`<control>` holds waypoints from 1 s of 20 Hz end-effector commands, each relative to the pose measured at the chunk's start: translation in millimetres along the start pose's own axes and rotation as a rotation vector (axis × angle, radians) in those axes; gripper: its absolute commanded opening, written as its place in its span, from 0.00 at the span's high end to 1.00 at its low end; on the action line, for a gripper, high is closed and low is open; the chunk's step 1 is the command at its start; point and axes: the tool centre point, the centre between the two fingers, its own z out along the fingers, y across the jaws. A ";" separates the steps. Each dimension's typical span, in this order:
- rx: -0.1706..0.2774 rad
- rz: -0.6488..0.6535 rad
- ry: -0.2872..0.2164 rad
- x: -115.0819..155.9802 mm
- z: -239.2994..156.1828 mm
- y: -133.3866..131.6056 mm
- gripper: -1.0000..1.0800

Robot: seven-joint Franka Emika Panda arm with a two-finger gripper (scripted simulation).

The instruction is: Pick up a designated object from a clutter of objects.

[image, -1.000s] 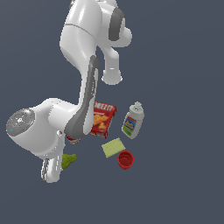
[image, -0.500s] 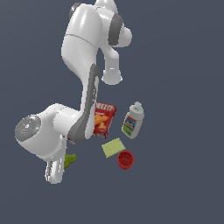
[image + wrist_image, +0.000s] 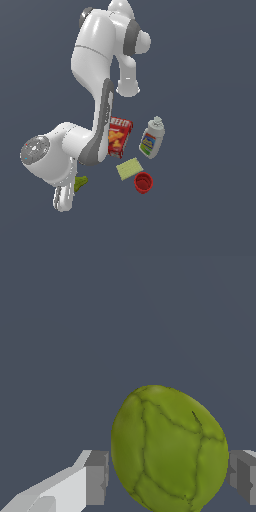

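the arm's bulky wrist is blocking most of the olive-green lump (image 3: 81, 182) in the exterior view, leaving only a sliver poking out beside the white housing, and the gripper's fingers are showing there below the housing. the wrist view is making up for that: the olive-green lump (image 3: 169, 448) is filling the space between the two grey finger pads (image 3: 96, 477), cut off at the picture's edge, its matte skin crossed by dark veins. the gripper (image 3: 167, 478) is standing spread around the lump, with a narrow gap showing at each pad, so it is not clamping anything. the floor (image 3: 210, 75) is a plain dark grey-blue expanse with no walls or room showing. the lump is sitting apart from the red cracker box (image 3: 119, 137), with the pale yellow sponge (image 3: 129, 168) and red cup (image 3: 143, 182) lying between, and the white bottle (image 3: 152, 138) is lying just beside the box on its far side.
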 end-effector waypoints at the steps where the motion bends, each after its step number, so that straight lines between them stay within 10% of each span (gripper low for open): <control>1: -0.009 0.000 -0.004 -1.4 6.4 2.9 1.00; 20: -0.003 0.000 -0.002 -17.1 -19.1 5.2 1.00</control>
